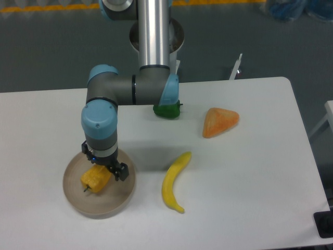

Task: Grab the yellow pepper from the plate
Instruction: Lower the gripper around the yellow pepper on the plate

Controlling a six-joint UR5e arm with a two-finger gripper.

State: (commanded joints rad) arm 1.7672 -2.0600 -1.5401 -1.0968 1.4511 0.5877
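Gripper (104,167) down over yellow pepper (94,179) on plate (99,205), table's near-left. Fingers open above pepper's far end; not clamped. Banana (174,182) right of plate.

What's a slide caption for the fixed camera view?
UR5e gripper open above the yellow pepper on the plate, banana alongside.

No text, label, brand, number or sign can be read anywhere in this view: none on the arm (130,89), none on the bench (250,172), none on the things lying on it.
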